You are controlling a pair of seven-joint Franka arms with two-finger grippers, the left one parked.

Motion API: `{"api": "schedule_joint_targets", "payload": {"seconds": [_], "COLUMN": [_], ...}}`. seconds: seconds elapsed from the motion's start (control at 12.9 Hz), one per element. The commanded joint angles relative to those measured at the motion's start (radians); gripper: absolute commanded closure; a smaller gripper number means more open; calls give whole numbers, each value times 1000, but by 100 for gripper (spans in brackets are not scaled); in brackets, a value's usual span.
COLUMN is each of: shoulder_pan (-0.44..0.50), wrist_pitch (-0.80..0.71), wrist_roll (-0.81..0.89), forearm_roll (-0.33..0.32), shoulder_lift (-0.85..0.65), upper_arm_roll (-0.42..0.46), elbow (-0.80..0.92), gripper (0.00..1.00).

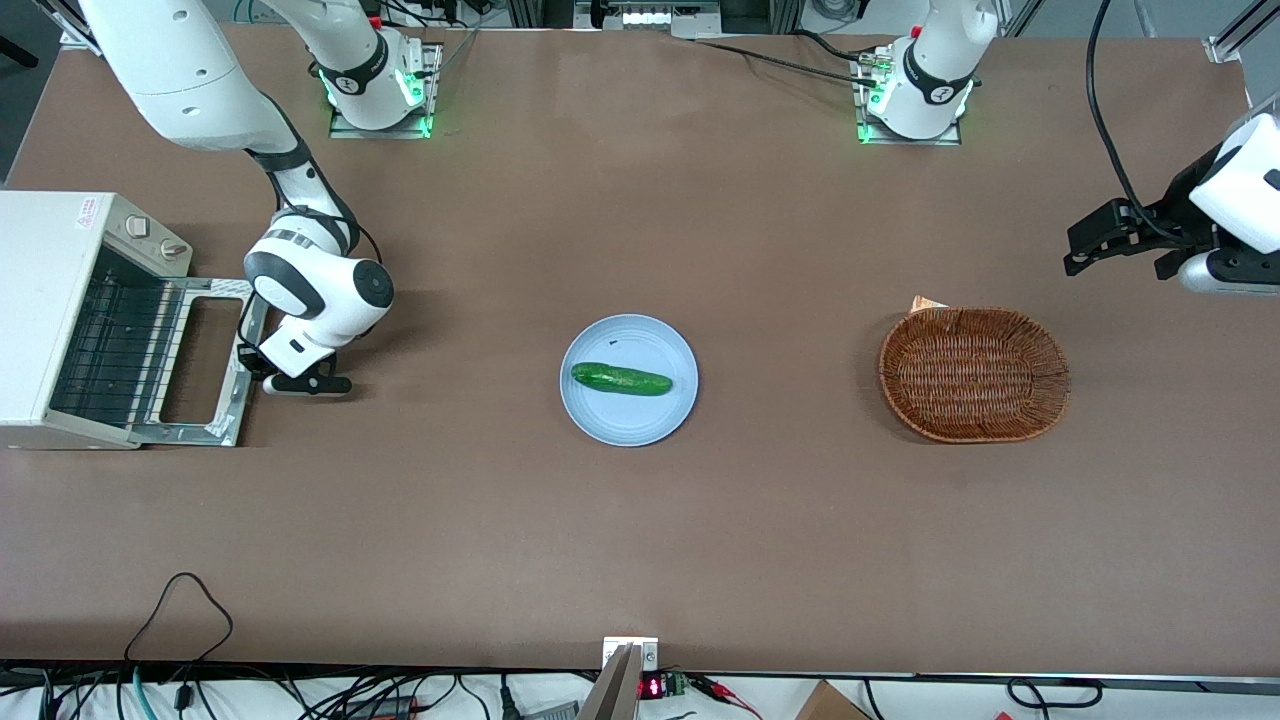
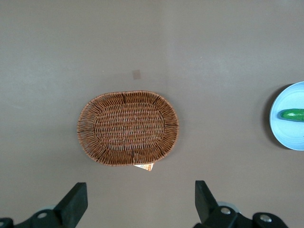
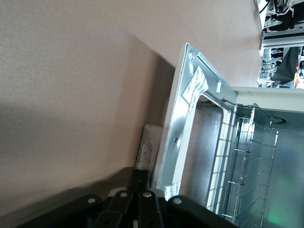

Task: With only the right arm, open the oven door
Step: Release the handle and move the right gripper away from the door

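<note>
The small white toaster oven (image 1: 48, 300) stands at the working arm's end of the table. Its oven door (image 1: 228, 415) lies swung down flat in front of it, silver inner face (image 3: 174, 124) up, and the wire rack (image 1: 118, 345) inside is exposed. The right arm (image 1: 318, 290) reaches down to the door's outer edge. My gripper (image 1: 254, 361) hovers at that edge, right at the pale bar handle (image 3: 147, 144). Its two black fingers (image 3: 138, 183) are pressed together with nothing between them, tips at the handle.
A light blue plate (image 1: 600, 420) with a green cucumber (image 1: 621, 379) sits mid-table. A brown wicker basket (image 1: 973, 374) lies toward the parked arm's end. Cables trail along the table edge nearest the front camera.
</note>
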Motion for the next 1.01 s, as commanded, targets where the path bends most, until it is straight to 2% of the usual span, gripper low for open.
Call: {"api": "schedule_joint_targets", "payload": {"seconds": [0.0,0.16,0.31,0.39,0.47,0.54,0.78,0.85,0.93], "shoulder_pan": [12,11,12,14,11,11,11,11,5], "wrist_pitch": [-13,-3,7,9,9,9,7,0,-8], "wrist_roll": [19,16,1,-1,-1,-6,-50,-125,-239], "forearm_roll": [-13,-8,65,94,143,186,378,474,600], "shoulder_lift": [14,14,7,5,2,1,-33,-59,-94], "upper_arm_roll": [-22,-21,-8,-4,18,25,52,61,61], "elbow": [15,26,38,48,64,82,128,145,168], "gripper": [100,100,96,93,80,79,79,79,79]}}
